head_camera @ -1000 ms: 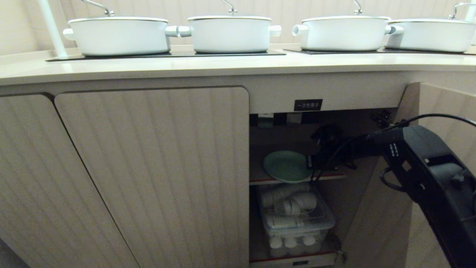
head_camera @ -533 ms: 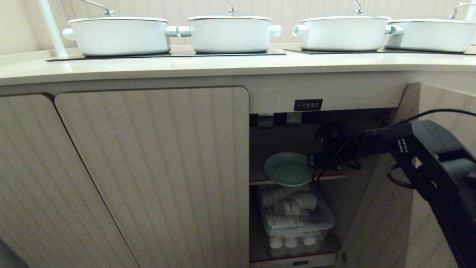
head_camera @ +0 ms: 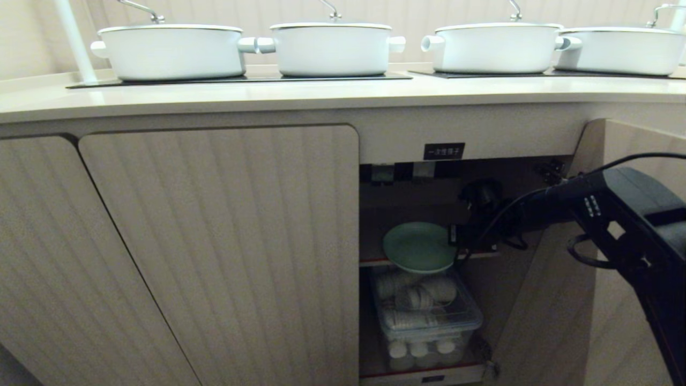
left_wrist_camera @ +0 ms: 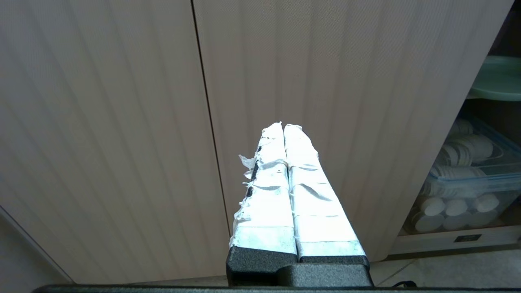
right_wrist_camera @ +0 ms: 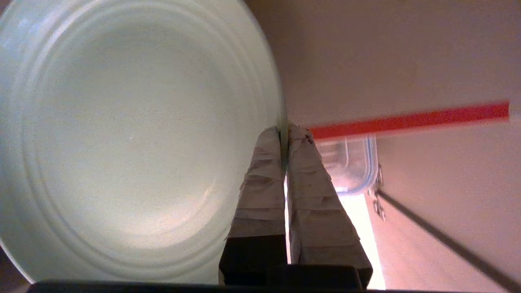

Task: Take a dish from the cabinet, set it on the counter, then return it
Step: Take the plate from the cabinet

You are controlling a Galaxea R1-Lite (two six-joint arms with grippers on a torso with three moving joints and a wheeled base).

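Item: mint-green dish (head_camera: 419,247), rim pinched between right gripper (right_wrist_camera: 283,136) fingers for lifting off cabinet (head_camera: 214,241) shelf toward worktop (head_camera: 321,94); left gripper (left_wrist_camera: 283,127) idle, fingers pressed together.

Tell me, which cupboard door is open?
The far-right door of the cabinet is swung open, showing the green dish that the right gripper pinches. The two ribbed doors to its left are shut.

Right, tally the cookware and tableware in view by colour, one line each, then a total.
White lidded pots on the counter: 4
Mint-green dish in the cabinet: 1
Total: 5, not counting the stacked white tableware in the clear bin
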